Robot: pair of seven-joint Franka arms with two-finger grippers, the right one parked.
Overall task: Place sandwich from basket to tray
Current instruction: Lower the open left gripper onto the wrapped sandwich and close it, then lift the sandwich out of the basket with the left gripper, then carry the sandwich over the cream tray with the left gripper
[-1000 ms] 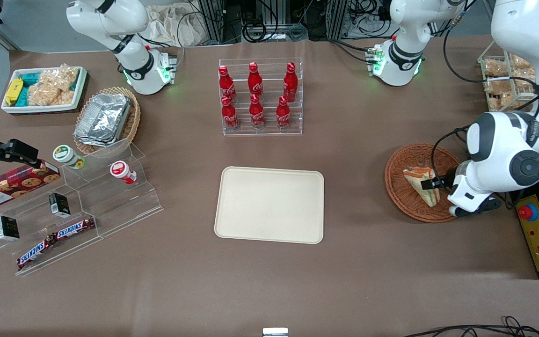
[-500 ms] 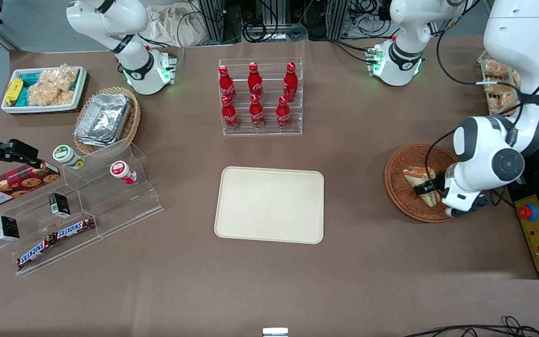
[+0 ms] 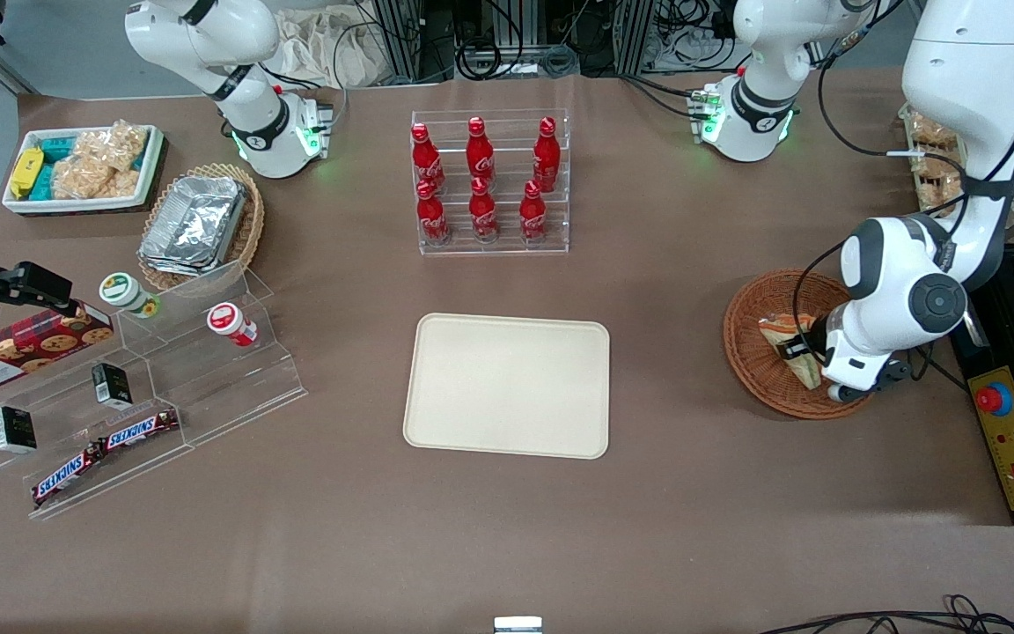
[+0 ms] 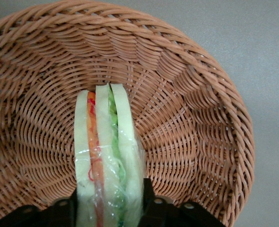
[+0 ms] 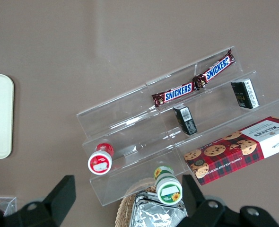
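Your pincer (image 4: 109,208) straddles the sandwich (image 4: 108,156) standing on edge in the basket (image 4: 196,118), fingers (image 4: 149,198) touching its bread sides, ready to lift toward the tray (image 3: 507,385) at nine o'clock.

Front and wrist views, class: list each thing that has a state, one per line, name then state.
sandwich: wrapped, on edge in the basket, fingers on both sides.
basket: holds the sandwich.
tray: nothing on it.
gripper: down in the basket, shut on the sandwich.
cola bottles: upright, capped, in their rack.
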